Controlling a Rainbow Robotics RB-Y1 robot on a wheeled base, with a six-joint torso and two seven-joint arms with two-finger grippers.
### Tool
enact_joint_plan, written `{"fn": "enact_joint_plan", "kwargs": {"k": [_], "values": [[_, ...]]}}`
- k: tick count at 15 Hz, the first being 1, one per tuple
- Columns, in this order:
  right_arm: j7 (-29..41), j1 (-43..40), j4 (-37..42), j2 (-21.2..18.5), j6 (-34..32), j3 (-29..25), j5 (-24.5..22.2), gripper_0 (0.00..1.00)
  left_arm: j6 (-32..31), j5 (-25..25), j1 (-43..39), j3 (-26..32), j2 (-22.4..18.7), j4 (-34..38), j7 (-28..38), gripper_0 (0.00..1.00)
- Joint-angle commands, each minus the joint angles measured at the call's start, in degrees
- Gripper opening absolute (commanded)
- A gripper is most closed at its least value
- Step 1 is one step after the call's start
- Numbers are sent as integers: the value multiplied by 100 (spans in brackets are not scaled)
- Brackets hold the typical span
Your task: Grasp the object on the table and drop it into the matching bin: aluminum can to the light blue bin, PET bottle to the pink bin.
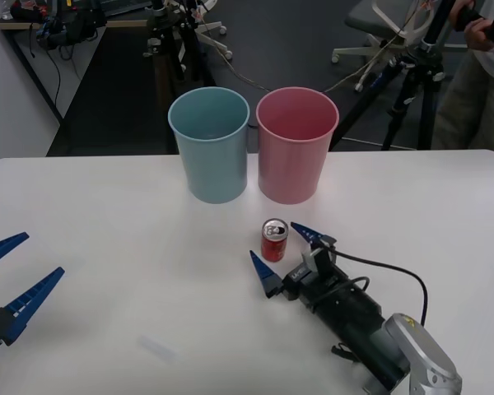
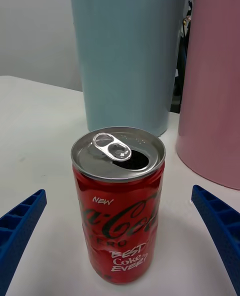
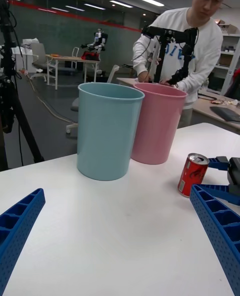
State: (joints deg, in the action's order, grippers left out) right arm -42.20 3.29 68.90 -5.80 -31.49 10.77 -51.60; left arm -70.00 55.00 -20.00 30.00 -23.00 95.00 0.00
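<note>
The small red aluminum can (image 1: 274, 241) stands upright on the white table (image 1: 107, 214), a short way in front of the pink bin (image 1: 296, 148). The light blue bin (image 1: 208, 148) stands just left of the pink one. My right gripper (image 1: 272, 239) is open, one blue finger on each side of the can, not touching it. The right wrist view shows the can (image 2: 119, 206) close up between the fingers, with the light blue bin (image 2: 127, 51) and the pink bin (image 2: 215, 76) behind. My left gripper (image 1: 44, 253) hangs open over the table's left edge.
A black cable (image 1: 395, 271) trails from my right arm across the table. Behind the table's far edge stand a tripod (image 1: 412, 90) and office chairs. From the left wrist, the can (image 3: 193, 174) sits right of both bins.
</note>
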Motion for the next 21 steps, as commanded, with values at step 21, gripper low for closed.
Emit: {"fn": "enact_joint_plan", "kwargs": {"k": [21], "values": [[1,224,0,35,565,312,45,71,0,0,0,0,0,0,0,100]]}}
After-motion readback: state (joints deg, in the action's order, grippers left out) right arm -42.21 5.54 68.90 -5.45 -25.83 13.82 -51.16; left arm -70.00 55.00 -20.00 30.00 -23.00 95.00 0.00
